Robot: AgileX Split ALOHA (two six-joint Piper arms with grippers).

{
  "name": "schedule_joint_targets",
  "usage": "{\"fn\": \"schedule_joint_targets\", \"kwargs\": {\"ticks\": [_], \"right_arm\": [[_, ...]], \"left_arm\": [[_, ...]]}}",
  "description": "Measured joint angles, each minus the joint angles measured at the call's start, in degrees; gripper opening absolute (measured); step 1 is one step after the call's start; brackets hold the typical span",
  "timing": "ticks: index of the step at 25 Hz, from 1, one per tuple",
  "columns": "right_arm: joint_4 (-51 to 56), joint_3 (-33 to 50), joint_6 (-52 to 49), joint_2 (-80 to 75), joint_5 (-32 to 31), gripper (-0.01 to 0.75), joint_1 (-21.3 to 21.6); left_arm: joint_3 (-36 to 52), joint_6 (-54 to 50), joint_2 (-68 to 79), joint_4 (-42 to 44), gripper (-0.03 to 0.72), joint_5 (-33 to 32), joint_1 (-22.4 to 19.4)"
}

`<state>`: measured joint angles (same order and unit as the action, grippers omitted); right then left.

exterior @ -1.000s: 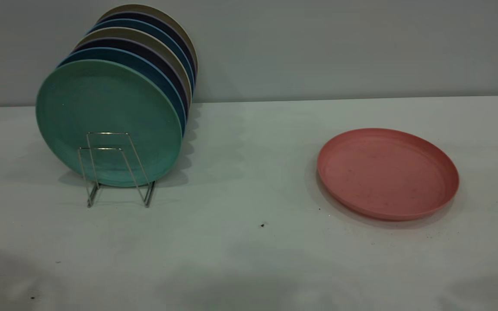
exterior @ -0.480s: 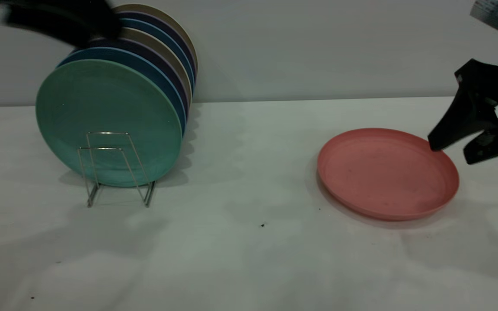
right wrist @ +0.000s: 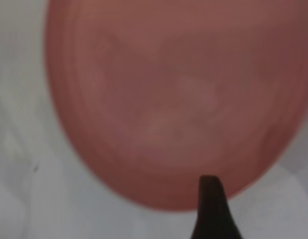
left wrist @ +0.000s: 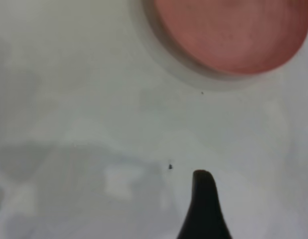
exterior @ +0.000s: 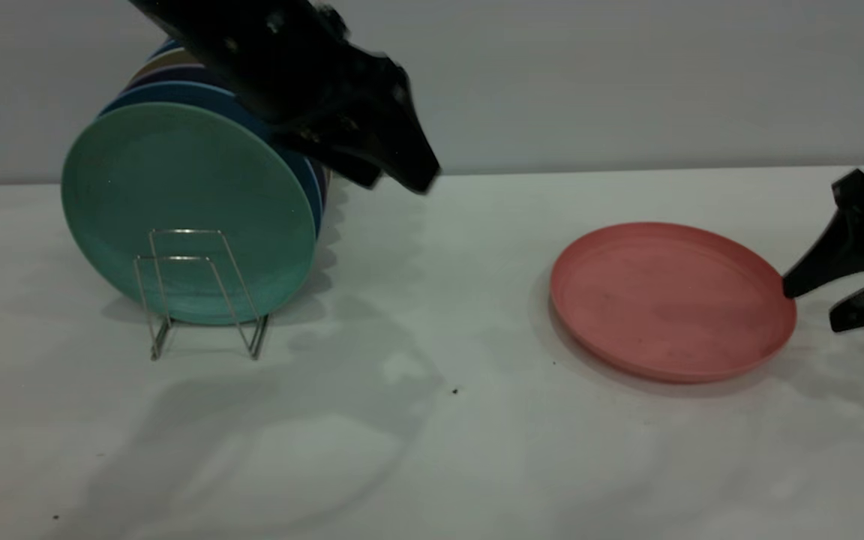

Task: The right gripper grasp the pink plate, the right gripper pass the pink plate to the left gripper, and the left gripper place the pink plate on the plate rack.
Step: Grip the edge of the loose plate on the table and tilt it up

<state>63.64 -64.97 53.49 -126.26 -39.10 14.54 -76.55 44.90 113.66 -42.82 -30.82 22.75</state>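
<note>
The pink plate point(exterior: 664, 300) lies flat on the white table at the right. My right gripper point(exterior: 813, 306) is open just beyond the plate's right rim, its upper fingertip touching or nearly touching the rim and its lower one beside it on the table side. The right wrist view shows the plate point(right wrist: 179, 99) close up, with one finger point(right wrist: 210, 209) over its near edge. My left gripper point(exterior: 396, 181) hangs open and empty in the air in front of the stacked plates. The left wrist view shows one finger point(left wrist: 203, 204) and the plate point(left wrist: 229, 35) farther off. The plate rack point(exterior: 184, 232) stands at the left.
The rack holds several upright plates, with a teal-green plate point(exterior: 177, 180) in front and two free wire loops before it. The white table point(exterior: 432, 450) spreads between the rack and the pink plate. A grey wall is behind.
The left arm has swung in from the upper left, down and rightwards past the stacked plates. The right gripper has dropped lower, to the level of the pink plate's right rim.
</note>
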Motion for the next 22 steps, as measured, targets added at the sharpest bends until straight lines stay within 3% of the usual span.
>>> {"fn": "schedule_joint_targets", "kwargs": {"ticks": [8, 14, 19, 22], "right_arm": [[1.21, -8.19, 0.49, -9.69, -3.69, 0.519, 0.76], [4.96, -9.63, 2.05, -12.01, -4.09, 0.488, 0.26], [6.55, -10.04, 4.58, -12.49, -3.73, 0.400, -2.02], [6.67, -10.04, 6.73, -12.61, -2.64, 0.241, -3.14]], "left_arm": [[-0.11, 0.05, 0.32, -0.07, 0.585, 2.14, 0.91], [-0.11, 0.05, 0.32, -0.23, 0.585, 2.09, 0.91], [-0.11, 0.05, 0.32, -0.23, 0.585, 2.64, 0.91], [-0.17, -0.08, 0.32, -0.47, 0.585, 2.93, 0.91]]}}
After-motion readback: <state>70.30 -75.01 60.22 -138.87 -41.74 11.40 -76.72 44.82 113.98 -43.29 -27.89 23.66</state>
